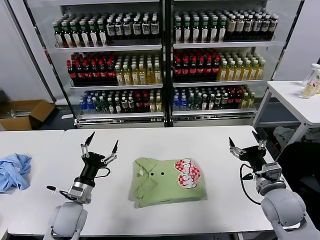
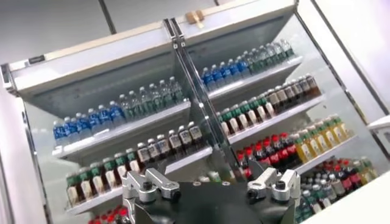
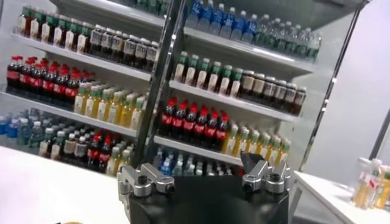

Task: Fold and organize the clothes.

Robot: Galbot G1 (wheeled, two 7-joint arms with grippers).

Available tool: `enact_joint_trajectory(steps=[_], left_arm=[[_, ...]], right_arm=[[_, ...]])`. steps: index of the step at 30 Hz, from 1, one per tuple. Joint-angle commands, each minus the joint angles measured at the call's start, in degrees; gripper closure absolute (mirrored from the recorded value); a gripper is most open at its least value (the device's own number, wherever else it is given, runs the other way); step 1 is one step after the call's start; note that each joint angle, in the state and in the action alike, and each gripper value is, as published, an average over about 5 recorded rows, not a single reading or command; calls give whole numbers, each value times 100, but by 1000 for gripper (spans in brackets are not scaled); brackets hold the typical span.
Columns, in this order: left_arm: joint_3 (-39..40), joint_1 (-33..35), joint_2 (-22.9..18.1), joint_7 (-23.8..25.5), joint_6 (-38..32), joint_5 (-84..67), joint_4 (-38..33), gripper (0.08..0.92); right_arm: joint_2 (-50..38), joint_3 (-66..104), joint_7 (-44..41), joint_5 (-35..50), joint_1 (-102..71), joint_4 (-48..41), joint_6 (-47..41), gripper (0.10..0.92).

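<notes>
The light green shirt [image 1: 167, 181] lies folded in a compact rectangle on the white table [image 1: 150, 142], collar to the left, small dark buttons up, red-and-white graphic at its right. My left gripper [image 1: 102, 141] is open, raised above the table to the left of the shirt, fingers pointing up. My right gripper [image 1: 247, 141] is open, raised to the right of the shirt, fingers pointing up. Neither touches the shirt. Both wrist views show mostly the drinks cooler; the shirt is out of view there.
A crumpled light blue garment [image 1: 14, 171] lies on the adjoining table at the far left. A glass-door drinks cooler [image 1: 162, 60] stands behind the table. A side table with bottles [image 1: 311, 82] is at the right, a cardboard box [image 1: 22, 114] on the floor at the left.
</notes>
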Motion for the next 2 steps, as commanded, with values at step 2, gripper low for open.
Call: enact_joint_trajectory(steps=[2], left_arm=[[238, -408, 148, -141, 506, -1014, 344, 177]], right_arm=[[54, 38, -168, -378, 222, -431, 349, 203]])
